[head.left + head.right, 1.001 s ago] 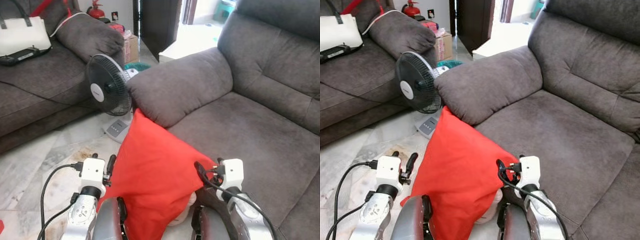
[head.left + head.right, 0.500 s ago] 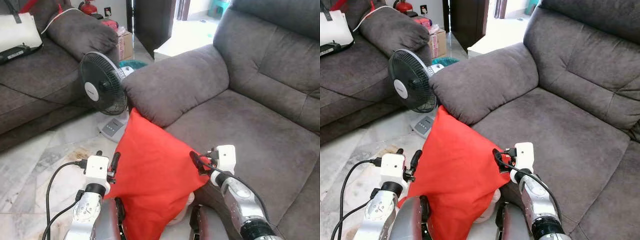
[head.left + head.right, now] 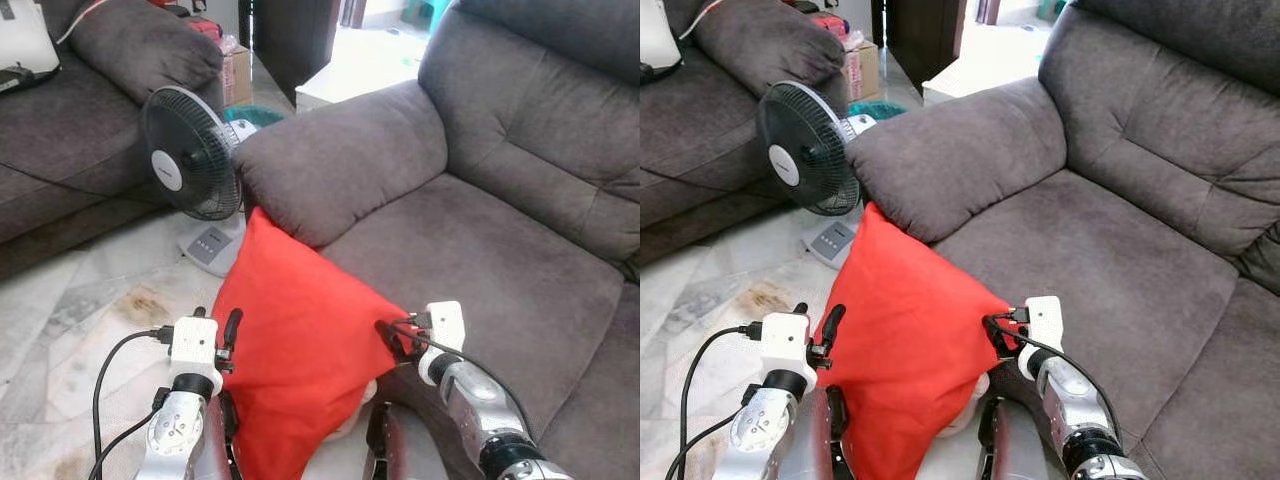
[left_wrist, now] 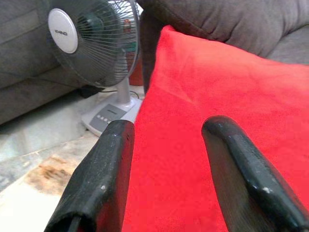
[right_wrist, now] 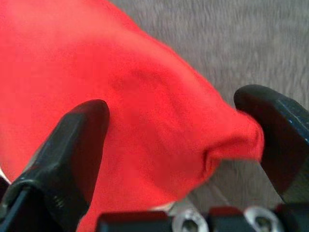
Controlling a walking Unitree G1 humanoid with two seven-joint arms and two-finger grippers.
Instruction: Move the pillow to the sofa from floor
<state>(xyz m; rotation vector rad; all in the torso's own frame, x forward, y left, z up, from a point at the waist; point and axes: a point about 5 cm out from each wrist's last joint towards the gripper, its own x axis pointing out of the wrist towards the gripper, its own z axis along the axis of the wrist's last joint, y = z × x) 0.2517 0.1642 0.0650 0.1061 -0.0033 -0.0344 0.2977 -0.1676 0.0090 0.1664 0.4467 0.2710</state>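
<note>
Left tool [image 4: 166, 169] and right tool [image 5: 174, 140] both stand with fingers spread at the bright red fabric pillow [image 3: 300, 320], not yet holding it. That pillow rests on the floor in front of the robot, its upper corner touching the underside of the padded armrest [image 3: 340, 160] of the grey suede sofa [image 3: 500, 240], its right corner over the front edge of the seat cushion. Just beside the armrest, on the marble tile floor [image 3: 70, 310], stands a black-caged pedestal fan with a white hub [image 3: 190, 160]. Beyond the fan sits a second grey sofa [image 3: 70, 130].
</note>
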